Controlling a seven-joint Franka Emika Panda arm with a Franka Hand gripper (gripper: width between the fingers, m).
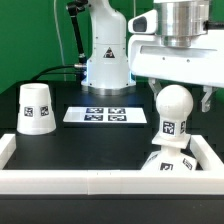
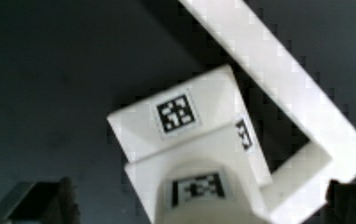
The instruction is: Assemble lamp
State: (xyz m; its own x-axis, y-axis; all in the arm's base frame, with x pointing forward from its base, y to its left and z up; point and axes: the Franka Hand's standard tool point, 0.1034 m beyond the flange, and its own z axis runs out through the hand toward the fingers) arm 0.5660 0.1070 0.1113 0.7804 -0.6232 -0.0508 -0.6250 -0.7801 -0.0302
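The white ball-topped bulb (image 1: 172, 112) stands upright on the flat square base (image 1: 148, 163) at the front of the exterior view's right, next to the white rail. My gripper (image 1: 173, 92) hangs right over the bulb's ball top. Its fingers are spread wide, with a gap on each side of the bulb. In the wrist view the bulb (image 2: 201, 185) sits between the dark fingers (image 2: 42, 200), with the tagged base (image 2: 171, 118) beneath it. The cone-shaped shade (image 1: 34, 108) stands alone at the exterior view's left.
The marker board (image 1: 107, 115) lies flat in the middle of the black table. A white rail (image 1: 90, 182) borders the work area at the front and sides, and also shows in the wrist view (image 2: 273, 70). The robot's base (image 1: 107, 60) stands at the back.
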